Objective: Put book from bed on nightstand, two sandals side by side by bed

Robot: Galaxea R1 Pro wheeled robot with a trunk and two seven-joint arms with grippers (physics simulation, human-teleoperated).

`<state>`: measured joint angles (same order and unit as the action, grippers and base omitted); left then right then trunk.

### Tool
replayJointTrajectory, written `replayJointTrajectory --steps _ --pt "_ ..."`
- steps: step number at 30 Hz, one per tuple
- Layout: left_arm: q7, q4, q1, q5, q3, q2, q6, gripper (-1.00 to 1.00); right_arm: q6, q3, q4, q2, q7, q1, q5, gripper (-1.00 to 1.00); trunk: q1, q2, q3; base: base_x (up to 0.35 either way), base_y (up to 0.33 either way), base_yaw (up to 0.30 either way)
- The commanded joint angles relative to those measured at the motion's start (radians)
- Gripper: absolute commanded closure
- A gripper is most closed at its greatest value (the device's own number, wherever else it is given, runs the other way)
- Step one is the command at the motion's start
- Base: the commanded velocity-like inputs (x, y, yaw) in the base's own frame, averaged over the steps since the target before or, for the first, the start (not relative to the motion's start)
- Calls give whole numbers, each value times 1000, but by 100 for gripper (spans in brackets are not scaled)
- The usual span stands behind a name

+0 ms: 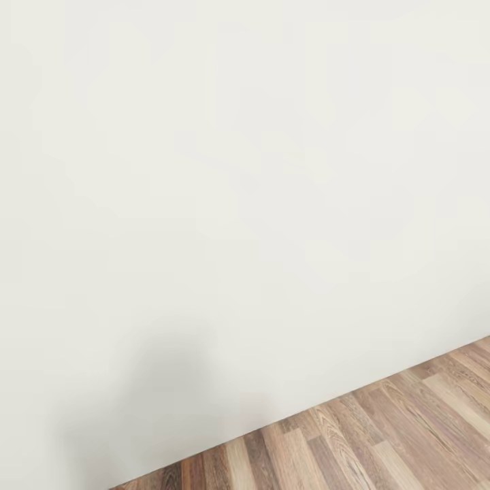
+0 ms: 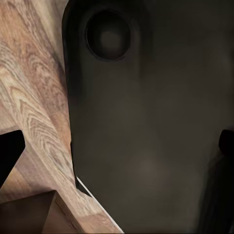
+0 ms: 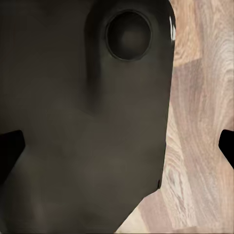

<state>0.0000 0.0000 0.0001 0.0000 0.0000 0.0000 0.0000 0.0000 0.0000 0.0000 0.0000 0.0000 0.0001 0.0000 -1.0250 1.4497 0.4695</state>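
The book, the bed, the nightstand and the sandals are out of view. A plain white wall of the bedroom stands close in front of me in the head view, meeting the wood-plank floor along a slanted line. My left gripper is open, its black fingertips far apart at the picture's edges with nothing between them. My right gripper is open too, with one black fingertip showing at each side. Both point down beside my own dark body.
A dark rounded panel of my body looms close behind the left gripper, and the same kind of panel behind the right one. Wood floor shows past it. My faint shadow falls on the wall.
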Motion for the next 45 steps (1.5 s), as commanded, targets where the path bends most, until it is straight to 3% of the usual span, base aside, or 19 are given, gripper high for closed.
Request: replayJointTrajectory --steps 1,3,15,45 --pt "0 0 0 0 0 0 0 -100 0 0 0 0 0 0 0 -100 0 0 0 0 0 0" --pt "-5 -11 1 -9 -5 6 -4 -100 -2 -2 11 11 -2 -12 -6 -100 0 0 0 0 0 0" --pt "-6 -15 1 -10 -6 7 -5 -100 2 -1 15 12 8 -50 -8 -100 0 0 0 0 0 0" --pt "-6 -15 1 -12 -8 9 -6 -100 -8 -7 15 12 0 -55 -14 -100 0 0 0 0 0 0"
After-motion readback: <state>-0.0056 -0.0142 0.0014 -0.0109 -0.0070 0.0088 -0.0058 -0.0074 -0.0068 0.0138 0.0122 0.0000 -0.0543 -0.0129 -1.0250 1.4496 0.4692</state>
